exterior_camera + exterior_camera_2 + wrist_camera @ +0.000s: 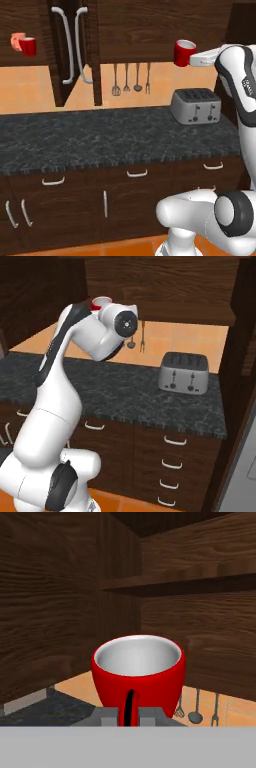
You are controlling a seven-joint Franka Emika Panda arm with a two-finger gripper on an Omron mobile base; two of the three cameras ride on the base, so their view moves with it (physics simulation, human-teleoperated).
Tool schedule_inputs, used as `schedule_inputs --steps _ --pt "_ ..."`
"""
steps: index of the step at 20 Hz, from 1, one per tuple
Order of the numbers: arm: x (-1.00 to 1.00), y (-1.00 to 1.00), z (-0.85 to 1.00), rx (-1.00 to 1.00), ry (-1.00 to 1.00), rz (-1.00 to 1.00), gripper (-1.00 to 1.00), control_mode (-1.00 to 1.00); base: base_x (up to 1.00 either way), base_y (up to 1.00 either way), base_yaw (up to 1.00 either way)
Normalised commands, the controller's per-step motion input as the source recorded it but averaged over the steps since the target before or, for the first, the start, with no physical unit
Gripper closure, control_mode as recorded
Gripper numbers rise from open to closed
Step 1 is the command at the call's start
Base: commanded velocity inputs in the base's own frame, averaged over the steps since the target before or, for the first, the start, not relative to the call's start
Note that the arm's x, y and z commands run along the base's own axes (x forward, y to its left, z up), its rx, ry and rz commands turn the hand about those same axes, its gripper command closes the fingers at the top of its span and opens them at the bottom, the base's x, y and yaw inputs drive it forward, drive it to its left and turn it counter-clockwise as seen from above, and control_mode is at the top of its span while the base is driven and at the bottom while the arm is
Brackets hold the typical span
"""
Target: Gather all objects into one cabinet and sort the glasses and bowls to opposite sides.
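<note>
Surface (100, 140) mostly free; toaster (196, 106) stands at 3 o'clock side. Open cabinet doors (75, 50) block at 11 o'clock. Shelf (190, 582) ahead of hand (130, 714) holding red cup (139, 672), at 12 o'clock.

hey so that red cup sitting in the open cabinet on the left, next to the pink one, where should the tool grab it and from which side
Probably the red cup by its rim or upper wall, coming in from the open front: it stands upright, and the pink cup sits close behind to its left. The tool is already shut on another red cup.
</note>
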Motion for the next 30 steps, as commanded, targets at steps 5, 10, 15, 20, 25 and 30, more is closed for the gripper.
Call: schedule_inputs --steps 5,10,15,20,25,30 --pt "0.0 0.0 0.0 0.0 0.0 0.0 1.0 1.0 -0.68 0.04 0.11" --pt "0.0 0.0 0.0 0.0 0.0 0.0 1.0 1.0 -0.54 0.08 0.24" --pt "0.0 0.0 0.0 0.0 0.0 0.0 1.0 1.0 -0.39 0.44 0.08" --pt "0.0 0.0 0.0 0.0 0.0 0.0 1.0 1.0 -0.09 0.96 0.0" --pt "0.0 0.0 0.0 0.0 0.0 0.0 1.0 1.0 -0.16 1.0 0.0" --pt "0.0 0.0 0.0 0.0 0.0 0.0 1.0 1.0 -0.26 0.94 0.0"
